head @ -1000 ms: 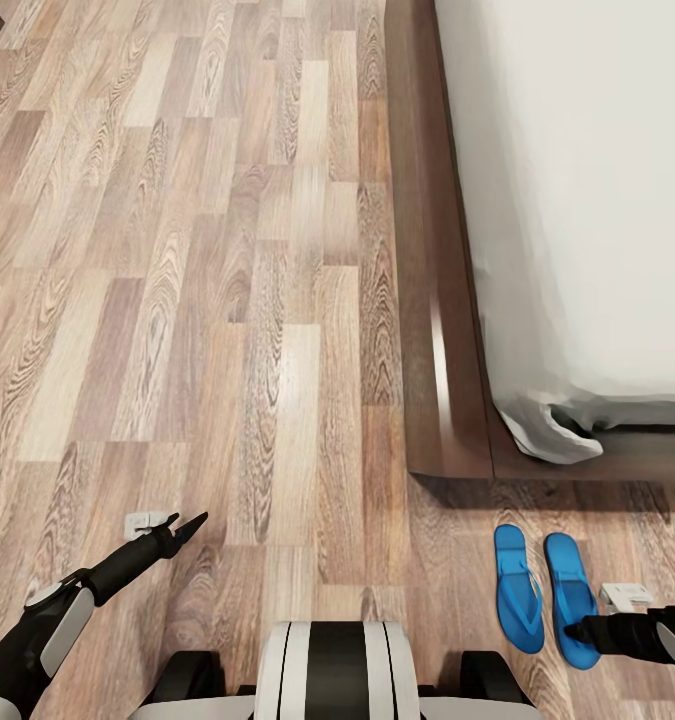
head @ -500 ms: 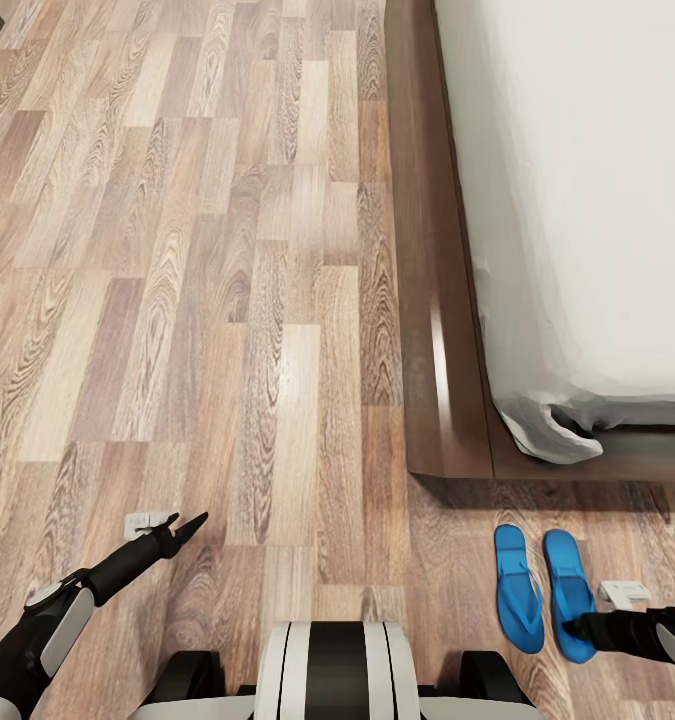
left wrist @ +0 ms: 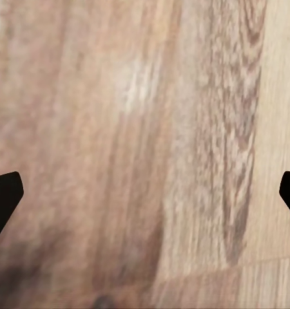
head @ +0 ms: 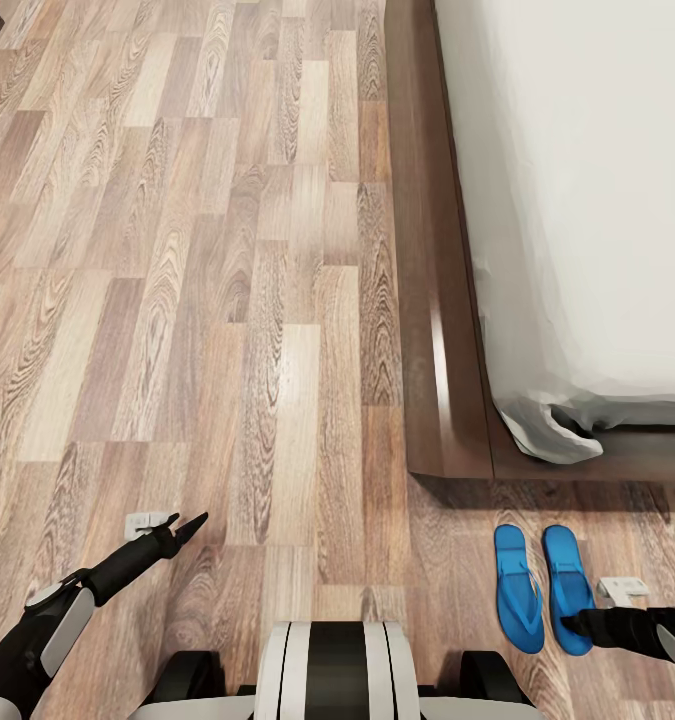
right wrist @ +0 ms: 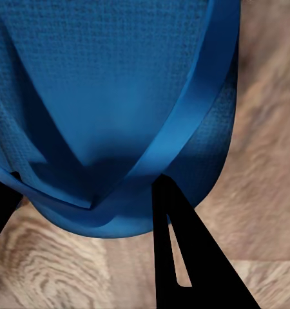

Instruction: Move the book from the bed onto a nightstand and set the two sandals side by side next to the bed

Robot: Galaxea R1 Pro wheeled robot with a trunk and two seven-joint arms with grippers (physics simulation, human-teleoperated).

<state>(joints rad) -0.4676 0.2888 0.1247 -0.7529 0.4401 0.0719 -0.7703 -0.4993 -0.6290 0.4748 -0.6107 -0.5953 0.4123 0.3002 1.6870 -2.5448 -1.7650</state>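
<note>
Two bright blue sandals lying flat on the wood-plank floor, side by side and parallel, toes pointing away from the bed. Set just off the foot corner of the dark wooden bed frame, near it but not touching. Slim and elongated, each with a darker blue Y-shaped strap; left sandal and right sandal separated by a thin strip of floor.

Pale grey-beige mattress on the platform, a crumpled fold of fabric hanging at its corner.

Right end effector low at the toe end of the right sandal, its dark tip over the sole's edge. In the right wrist view, sandal seen close: finely textured blue sole, glossy strap crossing in a V, rounded end resting on the floor. Black fingers on either side of that rounded end, one against the rim and the other at the strap; clamped on the sandal or merely spread around it, cannot tell.

Left end effector held above bare floor, well apart from the sandals. In the left wrist view, fingertips spread wide, nothing between them but blurred wood grain.
</note>
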